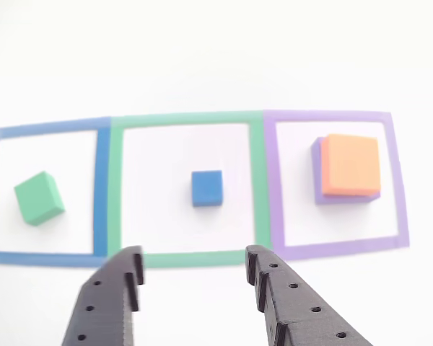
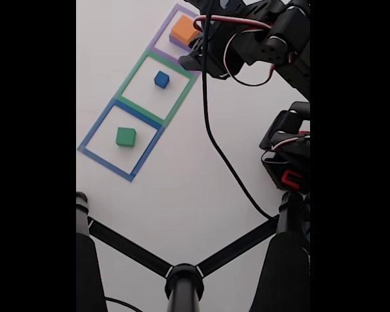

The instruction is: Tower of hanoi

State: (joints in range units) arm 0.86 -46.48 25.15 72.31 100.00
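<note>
Black perforated two-finger gripper (image 1: 193,268) nearest, jaws wide and empty; small matte blue cube (image 1: 206,188) sits dead ahead between them on the white counter (image 1: 216,65), looks light, stiff, grippy, so pinch its opposite flat side faces.

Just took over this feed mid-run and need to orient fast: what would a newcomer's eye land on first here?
Three taped squares in a row, as the other view shows them: the green cube in the blue outline at left, the blue cube in the middle green outline, and the orange block stacked on the purple block in the purple outline at right. The black gripper fills the bottom foreground, open and empty, facing the blue cube.
</note>
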